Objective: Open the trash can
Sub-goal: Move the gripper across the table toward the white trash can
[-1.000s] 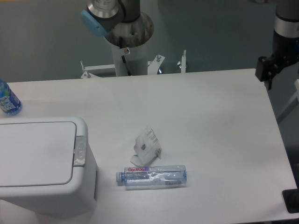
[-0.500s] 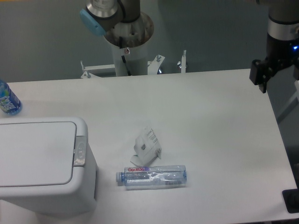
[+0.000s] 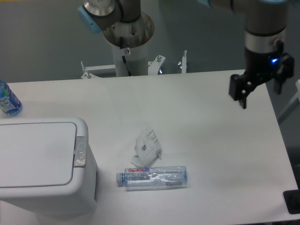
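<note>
The pincer [image 3: 259, 89], open and empty at upper right, hangs well apart from the closed bin [image 3: 44, 164] at lower left, whose latch [image 3: 80, 151] faces right.

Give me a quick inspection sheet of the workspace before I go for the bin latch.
Surface: white table, no spills seen.
Job's things: trash can at front left, lid shut; grey latch on its right edge, unobstructed.
Clutter: clear plastic bottle lying on its side; crumpled paper packet just behind it; blue-labelled bottle at the left edge.
Grippers: gripper over the table's far right, holding nothing; fingers fully open.
Cables: a black cable on the arm behind the table.
Surroundings: arm pedestal behind the table, grey floor.
</note>
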Controlling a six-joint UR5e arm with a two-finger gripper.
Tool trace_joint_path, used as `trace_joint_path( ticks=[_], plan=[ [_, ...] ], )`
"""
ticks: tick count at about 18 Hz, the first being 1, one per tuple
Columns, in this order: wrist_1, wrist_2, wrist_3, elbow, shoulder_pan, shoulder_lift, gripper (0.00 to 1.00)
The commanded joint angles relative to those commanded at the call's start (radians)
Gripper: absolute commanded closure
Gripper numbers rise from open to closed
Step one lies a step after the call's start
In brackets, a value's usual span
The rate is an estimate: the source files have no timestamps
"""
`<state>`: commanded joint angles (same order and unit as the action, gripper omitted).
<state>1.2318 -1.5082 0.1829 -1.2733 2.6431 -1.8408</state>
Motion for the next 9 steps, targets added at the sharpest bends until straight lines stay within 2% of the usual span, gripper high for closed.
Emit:
trace_joint_path(
  ticks=[3, 9],
  plan=[
    [0.002, 0.123, -0.124, -0.001, -0.028, 0.006, 0.0],
    [0.002, 0.143, -0.17, -0.006, -0.146, 0.005, 0.0]
  ],
)
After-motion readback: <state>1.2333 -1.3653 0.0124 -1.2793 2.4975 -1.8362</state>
